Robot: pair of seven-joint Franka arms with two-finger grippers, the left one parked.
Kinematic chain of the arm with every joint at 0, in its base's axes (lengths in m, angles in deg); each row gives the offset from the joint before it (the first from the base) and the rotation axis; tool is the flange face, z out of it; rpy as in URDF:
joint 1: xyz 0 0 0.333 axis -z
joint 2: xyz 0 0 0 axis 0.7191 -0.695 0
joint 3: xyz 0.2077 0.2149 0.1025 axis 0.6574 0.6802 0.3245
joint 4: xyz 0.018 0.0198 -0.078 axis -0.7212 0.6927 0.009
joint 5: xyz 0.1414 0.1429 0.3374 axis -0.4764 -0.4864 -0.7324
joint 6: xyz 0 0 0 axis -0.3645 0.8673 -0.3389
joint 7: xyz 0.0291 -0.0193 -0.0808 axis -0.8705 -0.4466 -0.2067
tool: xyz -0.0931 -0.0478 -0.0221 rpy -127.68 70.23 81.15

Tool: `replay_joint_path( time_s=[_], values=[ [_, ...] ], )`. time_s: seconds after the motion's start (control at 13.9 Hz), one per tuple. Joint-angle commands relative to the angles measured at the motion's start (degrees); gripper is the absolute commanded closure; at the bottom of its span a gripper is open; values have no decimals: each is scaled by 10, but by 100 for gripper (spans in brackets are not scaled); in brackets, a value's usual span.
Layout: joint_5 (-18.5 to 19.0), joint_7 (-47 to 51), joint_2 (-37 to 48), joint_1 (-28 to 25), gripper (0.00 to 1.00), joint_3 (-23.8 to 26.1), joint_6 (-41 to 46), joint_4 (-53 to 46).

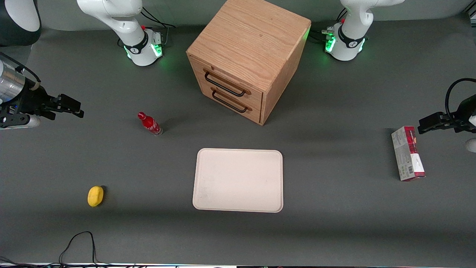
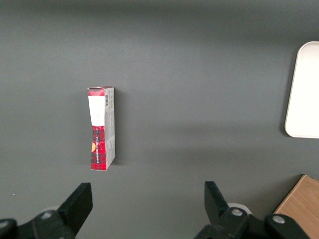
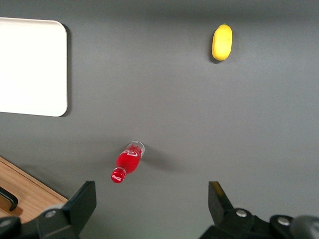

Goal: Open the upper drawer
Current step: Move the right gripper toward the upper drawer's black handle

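The robot's hand (image 1: 76,108) hangs above the desk (image 1: 334,230) at the working arm's end, and its two black fingers (image 3: 82,204) are spread wide apart with nothing between them. A small yellow lemon (image 1: 95,196), oblong and smooth, lies nearer the front camera. A little red soda bottle (image 1: 150,124) with a red cap lies between the hand and the cabinet (image 1: 249,56). The cabinet is a boxy block of light oak wood with wavy grain. Its upper drawer (image 1: 228,83) is shut flat, with a thin black metal bar handle (image 1: 223,86); the lower drawer (image 1: 232,102) sits just below it with the same kind of handle. A flat cream tray (image 1: 238,180) with rounded corners lies in front of the cabinet. A red and grey carton (image 1: 407,153) lies toward the parked arm's end
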Motion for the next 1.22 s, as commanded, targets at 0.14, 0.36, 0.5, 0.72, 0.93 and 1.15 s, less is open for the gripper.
replay_joint_path(
  time_s=[0.14, 0.36, 0.5, 0.72, 0.93, 1.15],
  values=[
    [5, -5, 8, -5, 0, -5, 3, 3],
    [4, -1, 3, -5, 0, -5, 3, -2],
    [1, -1, 1, -4, 0, -5, 7, -3],
    [-7, -1, -9, -5, 0, -4, 11, -24],
    [-55, -5, -28, -5, 0, -1, 11, -32],
    [-66, -8, -58, -38, 0, 1, 11, -66]
  ],
)
